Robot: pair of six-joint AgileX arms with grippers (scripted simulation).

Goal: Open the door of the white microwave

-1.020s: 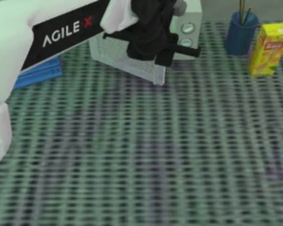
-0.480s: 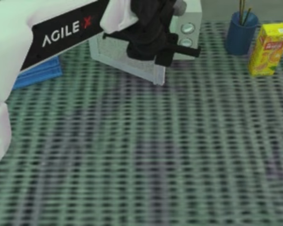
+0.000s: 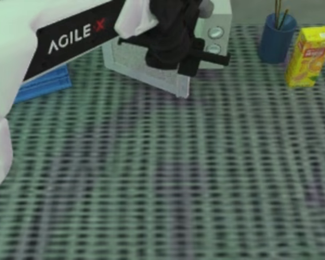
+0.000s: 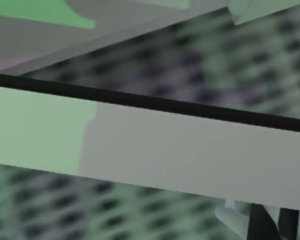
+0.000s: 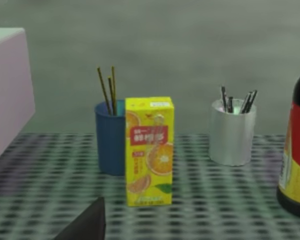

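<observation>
The white microwave (image 3: 221, 15) stands at the back of the table, its two grey knobs (image 3: 215, 33) facing forward; its side also shows in the right wrist view (image 5: 7, 95). The door (image 3: 151, 80), with its speckled mesh window, stands ajar, its free edge swung out toward the front. My left gripper (image 3: 190, 60) hangs over that free edge and is shut on the door. In the left wrist view the door's pale edge (image 4: 190, 145) crosses the picture, with the left gripper (image 4: 277, 225) against it. Only a dark part of my right gripper (image 5: 87, 225) shows, parked at the right.
A blue tray (image 3: 43, 86) lies left of the microwave, partly under my left arm. At the back right stand a blue cup with sticks (image 3: 276, 38), a yellow juice carton (image 3: 309, 57), a silver cup (image 5: 232, 132) and a dark bottle (image 5: 297, 160).
</observation>
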